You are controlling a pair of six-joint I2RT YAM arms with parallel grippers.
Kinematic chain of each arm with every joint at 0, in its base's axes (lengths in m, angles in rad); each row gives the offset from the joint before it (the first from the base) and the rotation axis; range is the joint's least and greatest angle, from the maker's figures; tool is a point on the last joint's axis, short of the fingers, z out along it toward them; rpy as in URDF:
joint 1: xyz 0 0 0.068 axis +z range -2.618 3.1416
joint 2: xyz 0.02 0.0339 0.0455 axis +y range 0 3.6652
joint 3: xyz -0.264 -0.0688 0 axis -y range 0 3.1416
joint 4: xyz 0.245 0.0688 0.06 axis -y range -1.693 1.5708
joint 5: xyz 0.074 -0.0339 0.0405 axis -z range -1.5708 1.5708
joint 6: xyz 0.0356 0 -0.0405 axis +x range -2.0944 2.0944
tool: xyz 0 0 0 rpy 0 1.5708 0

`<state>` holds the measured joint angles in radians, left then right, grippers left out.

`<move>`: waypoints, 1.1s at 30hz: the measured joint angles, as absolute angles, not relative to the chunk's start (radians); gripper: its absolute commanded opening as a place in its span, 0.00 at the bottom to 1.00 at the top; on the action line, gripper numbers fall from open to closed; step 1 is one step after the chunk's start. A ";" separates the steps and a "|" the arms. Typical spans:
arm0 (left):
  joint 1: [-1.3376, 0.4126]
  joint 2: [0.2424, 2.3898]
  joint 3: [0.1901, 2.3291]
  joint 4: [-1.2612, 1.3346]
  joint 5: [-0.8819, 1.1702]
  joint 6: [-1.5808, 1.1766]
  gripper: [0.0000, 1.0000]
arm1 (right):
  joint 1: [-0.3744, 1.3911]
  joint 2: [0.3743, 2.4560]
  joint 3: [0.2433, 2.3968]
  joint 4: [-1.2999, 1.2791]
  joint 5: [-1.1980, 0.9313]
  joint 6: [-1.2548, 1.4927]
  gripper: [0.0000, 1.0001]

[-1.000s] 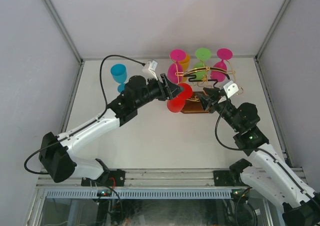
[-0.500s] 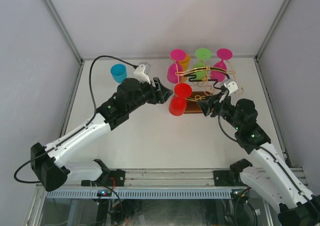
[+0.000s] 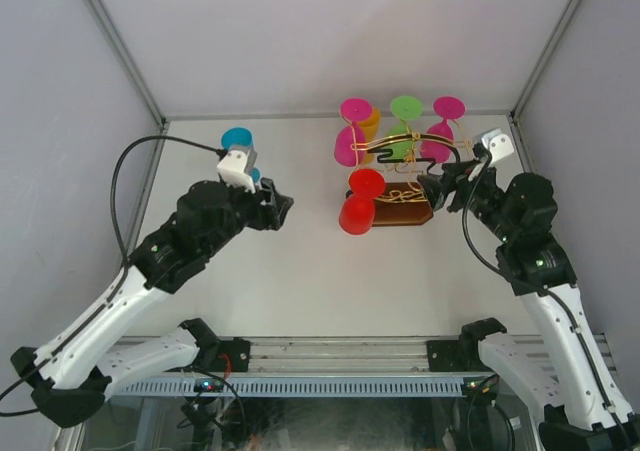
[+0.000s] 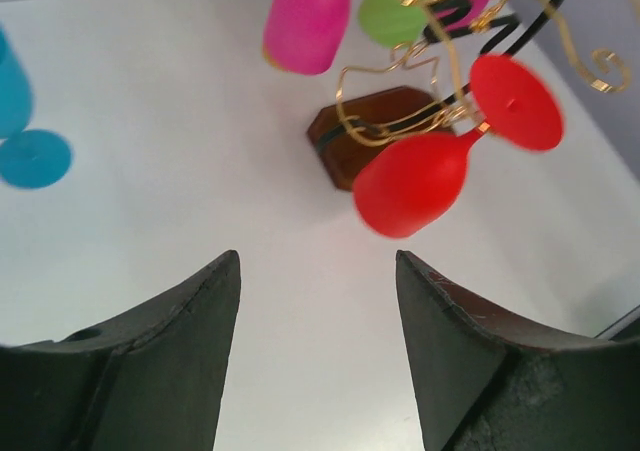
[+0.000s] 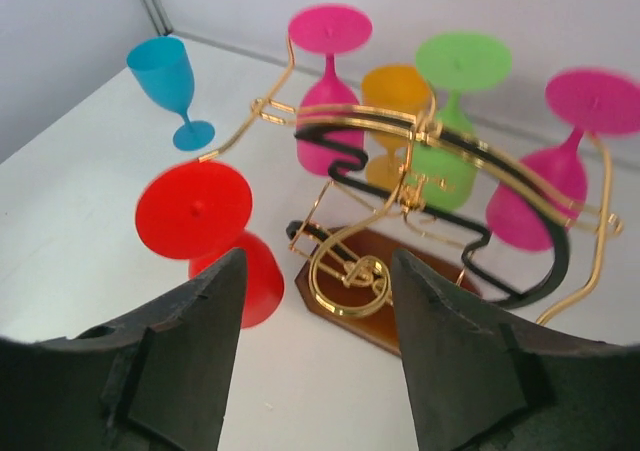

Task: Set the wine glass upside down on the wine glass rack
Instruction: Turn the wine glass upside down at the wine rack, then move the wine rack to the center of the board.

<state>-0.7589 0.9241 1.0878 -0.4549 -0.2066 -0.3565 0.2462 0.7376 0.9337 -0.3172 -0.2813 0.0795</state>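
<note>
Seen from above, the red glass (image 3: 355, 214) hangs upside down on the front left arm of the rack (image 3: 405, 213), its foot uppermost. The pink glasses (image 3: 349, 143), a green glass (image 3: 404, 131) and an orange glass (image 3: 371, 123) crowd the rack's rear arms. A blue glass (image 3: 237, 139) stands upright on the table (image 3: 300, 271) well left of the rack, partly hidden by the left arm's camera. The left tool (image 3: 283, 209) is left of the rack, apart from the red glass. The right tool (image 3: 436, 193) is just beside the rack's right side. In the left wrist view that tool's jaws stand wide and empty, and the red glass hangs tilted from a gold wire beyond them. In the right wrist view the jaws are likewise spread with nothing in them. The rack's gold scrolls and black loop lie straight ahead, with the red glass to their left.
</note>
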 measured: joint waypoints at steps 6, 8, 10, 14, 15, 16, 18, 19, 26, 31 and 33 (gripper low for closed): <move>-0.759 0.771 1.019 -0.622 -0.283 -0.285 0.72 | 0.244 0.929 1.231 -0.409 -0.308 -0.041 0.71; -0.759 0.727 0.997 -0.669 -0.303 -0.276 0.74 | 0.241 1.014 1.337 -0.441 -0.310 -0.080 0.74; -0.759 0.685 0.978 -0.706 -0.319 -0.268 0.75 | 0.233 1.102 1.423 -0.479 -0.317 -0.120 0.75; -0.759 0.630 0.962 -0.744 -0.347 -0.260 0.76 | 0.200 1.286 1.587 -0.593 -0.366 -0.213 0.75; -0.759 0.623 0.961 -0.751 -0.353 -0.259 0.76 | 0.189 1.326 1.619 -0.620 -0.389 -0.236 0.75; -0.759 0.620 0.961 -0.754 -0.360 -0.258 0.76 | 0.172 1.369 1.657 -0.657 -0.419 -0.263 0.75; -0.759 0.622 0.961 -0.760 -0.368 -0.258 0.76 | 0.149 1.429 1.709 -0.713 -0.467 -0.310 0.75; -0.759 0.624 0.961 -0.765 -0.371 -0.258 0.76 | 0.141 1.459 1.738 -0.744 -0.492 -0.336 0.75; -0.759 0.639 0.951 -0.773 -0.390 -0.258 0.76 | 0.122 1.660 1.999 -1.001 -0.636 -0.519 0.74; -0.759 0.641 0.949 -0.775 -0.397 -0.259 0.76 | 0.136 1.745 2.052 -1.110 -0.640 -0.580 0.74; -0.759 0.641 0.949 -0.775 -0.400 -0.259 0.76 | 0.140 1.769 2.052 -1.144 -0.634 -0.593 0.74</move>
<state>-0.7586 0.6407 0.9489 -0.7746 -0.4004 -0.2588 0.1398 1.7695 2.0521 -1.1442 -0.6342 -0.5930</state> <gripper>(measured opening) 0.761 0.742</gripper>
